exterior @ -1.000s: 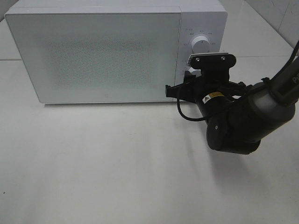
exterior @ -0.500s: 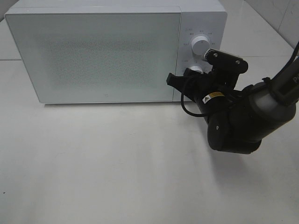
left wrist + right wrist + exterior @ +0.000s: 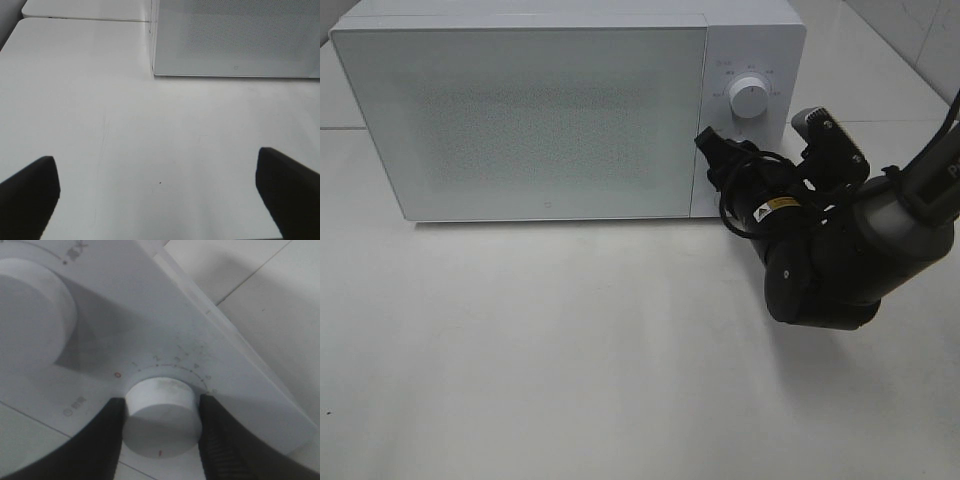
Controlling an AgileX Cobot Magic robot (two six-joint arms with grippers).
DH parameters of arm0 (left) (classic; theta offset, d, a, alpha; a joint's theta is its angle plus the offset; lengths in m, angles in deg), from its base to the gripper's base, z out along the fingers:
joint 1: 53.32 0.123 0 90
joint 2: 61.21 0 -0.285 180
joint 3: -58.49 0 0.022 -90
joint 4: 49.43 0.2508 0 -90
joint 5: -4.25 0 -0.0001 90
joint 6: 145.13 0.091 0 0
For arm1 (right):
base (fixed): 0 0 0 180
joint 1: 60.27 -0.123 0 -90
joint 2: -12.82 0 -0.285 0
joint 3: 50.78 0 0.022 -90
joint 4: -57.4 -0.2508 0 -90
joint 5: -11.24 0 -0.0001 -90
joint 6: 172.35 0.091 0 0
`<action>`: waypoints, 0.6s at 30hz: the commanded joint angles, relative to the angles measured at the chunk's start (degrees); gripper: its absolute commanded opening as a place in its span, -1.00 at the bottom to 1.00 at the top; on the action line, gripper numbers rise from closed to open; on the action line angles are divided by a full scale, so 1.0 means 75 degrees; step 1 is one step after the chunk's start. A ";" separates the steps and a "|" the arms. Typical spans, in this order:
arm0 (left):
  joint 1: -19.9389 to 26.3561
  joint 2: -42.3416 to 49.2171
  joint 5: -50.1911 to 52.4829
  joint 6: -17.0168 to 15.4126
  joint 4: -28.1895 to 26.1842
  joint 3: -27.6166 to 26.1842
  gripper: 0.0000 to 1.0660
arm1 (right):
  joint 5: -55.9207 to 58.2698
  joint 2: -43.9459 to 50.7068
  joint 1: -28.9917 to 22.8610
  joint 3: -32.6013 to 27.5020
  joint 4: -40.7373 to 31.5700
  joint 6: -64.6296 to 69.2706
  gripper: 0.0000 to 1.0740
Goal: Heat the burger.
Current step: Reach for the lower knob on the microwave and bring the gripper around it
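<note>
The burger is hidden; the white microwave [image 3: 550, 110] stands with its door closed. My right gripper [image 3: 732, 165] is pressed against the control panel, rolled to one side. In the right wrist view its two black fingers [image 3: 100, 440] clamp either side of the lower white dial [image 3: 162, 417], which has a numbered scale around it. The upper dial [image 3: 750, 99] is free. My left gripper [image 3: 155, 167] is open over bare table in front of the microwave's left corner [image 3: 152, 72], holding nothing.
The microwave fills the back of the white table [image 3: 570, 350]. The bulky right arm [image 3: 840, 260] hangs in front of the control panel. A tiled wall edge [image 3: 920, 30] shows at the far right.
My right wrist has rolled clockwise while gripping the lower dial; the wrist camera mount swung from above the gripper over to the right. The left gripper has not moved.
</note>
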 commanded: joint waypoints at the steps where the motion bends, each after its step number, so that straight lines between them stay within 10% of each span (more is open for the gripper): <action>1: 0.0008 0.0191 0.0107 -0.0038 -0.0046 0.0023 0.87 | -0.1131 0.0046 0.0015 0.0115 0.0535 0.1283 -0.77; 18: 0.0008 0.0191 0.0107 -0.0038 -0.0046 0.0023 0.87 | -0.1108 0.0046 0.0015 0.0107 0.0306 0.4698 -0.83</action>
